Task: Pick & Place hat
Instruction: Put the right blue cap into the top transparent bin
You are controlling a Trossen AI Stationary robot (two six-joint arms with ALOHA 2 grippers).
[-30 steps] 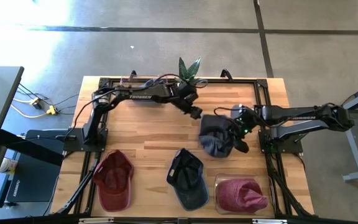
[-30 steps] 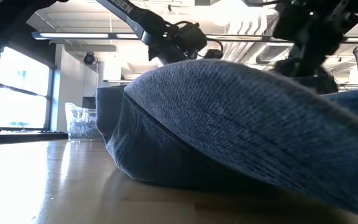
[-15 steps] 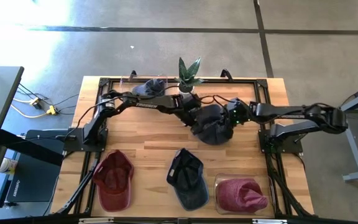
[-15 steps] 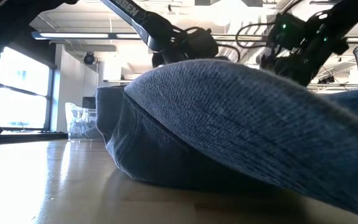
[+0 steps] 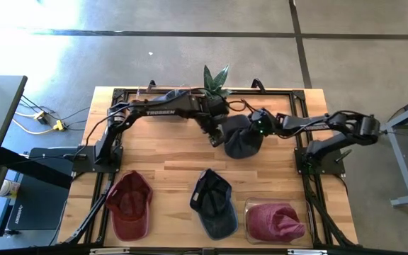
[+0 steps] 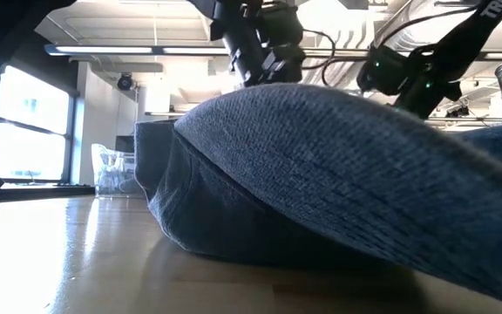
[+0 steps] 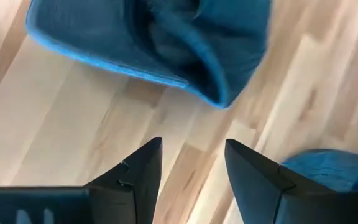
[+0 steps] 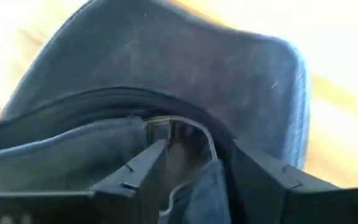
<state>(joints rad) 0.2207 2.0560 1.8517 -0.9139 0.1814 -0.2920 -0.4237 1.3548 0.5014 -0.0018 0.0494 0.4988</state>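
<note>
1. Task object: the dark blue denim cap (image 5: 243, 139) lies on the light wooden table (image 5: 168, 152), between the two grippers and touching or nearly touching both.
2. Right gripper (image 5: 255, 127): its fingers are spread, with a fold of the cap's inner band and its grey strap (image 8: 191, 134) lying between them. No pinch on the cloth is visible, so the cap appears released or only loosely straddled.
3. Left gripper (image 5: 216, 134): its fingers (image 7: 138, 171) are spread with bare wood between them; the cap's brim edge lies just ahead of the fingertips. It holds nothing.
4. Risk, snagging: judged from the strap between the right fingers, a withdrawal may catch the strap or band and drag the cap off its spot.
5. Risk, partial grasp: if the left gripper closes from its present position, it may catch only the thin brim edge, and the soft cloth may slip or fold.
6. Risk, collision: both wrists stand close together over the cap; an uncoordinated move may bring them into contact.
7. View comparison: the high view alone shows both arms meeting at the cap. Only the wrist views show the finger spacing. The low view is filled by another blue denim cap (image 6: 321, 192) and hides the table contact.
</note>
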